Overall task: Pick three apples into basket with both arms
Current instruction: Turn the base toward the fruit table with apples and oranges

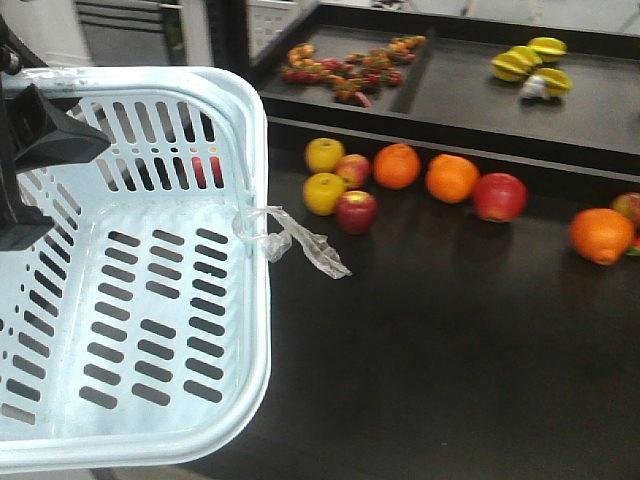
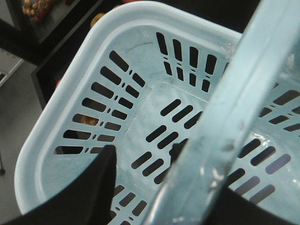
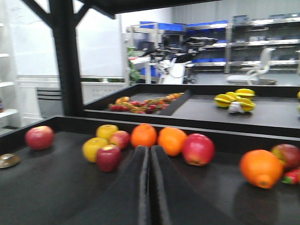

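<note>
Pale blue basket (image 1: 252, 300) fills the left foreground above the counter (image 1: 450, 340), its handle (image 2: 243, 93) pinched by the left end effector (image 2: 183, 201). Right end effector (image 3: 150, 187) is pressed together, facing red apples (image 1: 499, 196) lying among oranges (image 1: 452, 178) and 2 yellow apples (image 1: 324, 192) on the counter.
</note>
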You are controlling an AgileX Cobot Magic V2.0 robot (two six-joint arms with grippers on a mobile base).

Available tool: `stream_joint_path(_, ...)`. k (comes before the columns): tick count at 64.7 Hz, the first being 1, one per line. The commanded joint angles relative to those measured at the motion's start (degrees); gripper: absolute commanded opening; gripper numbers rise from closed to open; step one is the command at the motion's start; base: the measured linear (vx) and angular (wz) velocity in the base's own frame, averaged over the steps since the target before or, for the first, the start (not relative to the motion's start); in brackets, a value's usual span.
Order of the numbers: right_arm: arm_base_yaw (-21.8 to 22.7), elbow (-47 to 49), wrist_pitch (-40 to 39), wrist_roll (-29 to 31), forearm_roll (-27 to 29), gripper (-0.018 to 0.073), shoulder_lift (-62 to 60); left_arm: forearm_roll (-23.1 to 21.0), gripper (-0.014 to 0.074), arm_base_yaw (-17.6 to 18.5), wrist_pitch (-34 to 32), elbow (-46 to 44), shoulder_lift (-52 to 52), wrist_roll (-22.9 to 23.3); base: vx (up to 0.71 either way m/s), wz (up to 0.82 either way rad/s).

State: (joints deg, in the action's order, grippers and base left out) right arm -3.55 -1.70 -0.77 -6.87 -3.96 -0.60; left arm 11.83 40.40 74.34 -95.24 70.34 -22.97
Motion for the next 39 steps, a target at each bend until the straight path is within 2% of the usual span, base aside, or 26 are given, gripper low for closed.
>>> stream_joint_path(1,0.08,-0.75,-4.22,0.11,-0.53,-0.0009,-0.51,0.66,-0.0006,0.28,-2.79,-1.88,-1.44,0.76,0.07,-0.57)
stream_joint_path(21,0.08,-0.75,-4.22,0.11,-0.53,-0.0009,-0.51,0.66,-0.0006,0.28,-2.79,-1.88,-1.44,0.76,0.08,-0.51)
stream_joint_path(39,0.08,-0.75,-4.22,0.11,-0.53,-0.0009,-0.51,0.66,-0.0006,0.28,-2.79,-1.88,-1.39,0.76,0.08,-0.35)
